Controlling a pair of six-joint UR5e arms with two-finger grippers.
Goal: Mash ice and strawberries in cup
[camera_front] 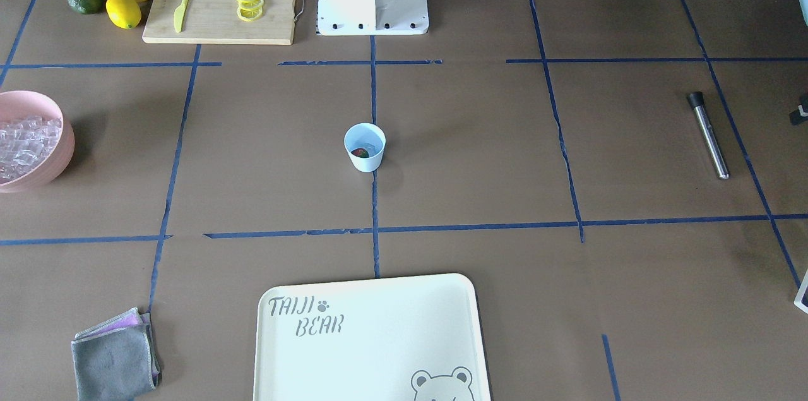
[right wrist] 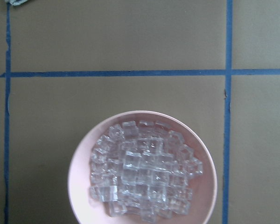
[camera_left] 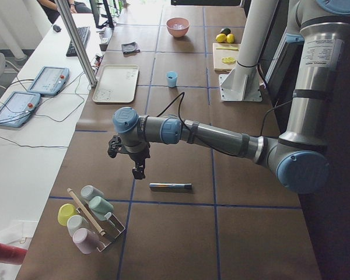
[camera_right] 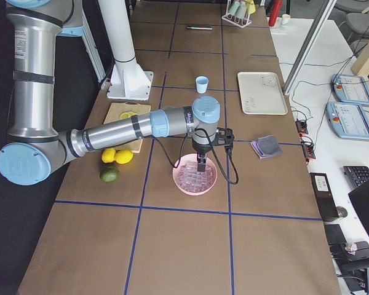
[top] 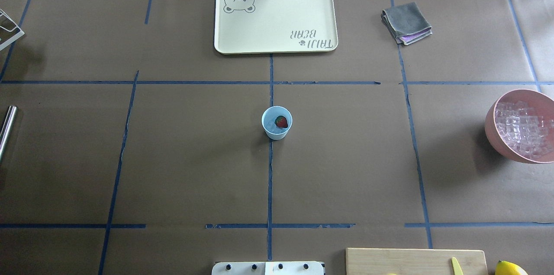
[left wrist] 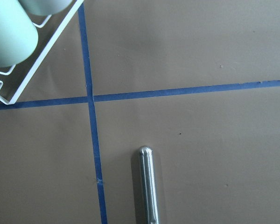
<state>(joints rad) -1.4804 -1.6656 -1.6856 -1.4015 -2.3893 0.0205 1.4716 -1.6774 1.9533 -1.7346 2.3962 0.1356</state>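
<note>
In the middle of the table you see the cup (top: pixel 276 123) standing upright on a blue tape line, with the strawberry (top: pixel 281 121) and some ice (top: pixel 270 124) inside it; both grippers are well apart from it. The left gripper (camera_left: pixel 138 171) hangs above the table at the robot's left end, near the metal rod (camera_left: pixel 170 186), which lies flat on the table. You see this gripper only from a side camera, so I cannot tell how its jaws stand. The right gripper (camera_right: pixel 201 166) hangs over the pink bowl (camera_right: pixel 174 177) that is full of clear cubes. Here also only a side camera shows it, so I cannot tell whether the jaws are apart or together. The left wrist camera gives you the rounded end of the rod and a corner of the white wire rack (left wrist: pixel 46 51). The right wrist camera looks straight down into the bowl. Neither wrist camera has fingers in its picture. The overhead camera shows the berry clearly, while the front camera gives only a small red spot in the cup.
</note>
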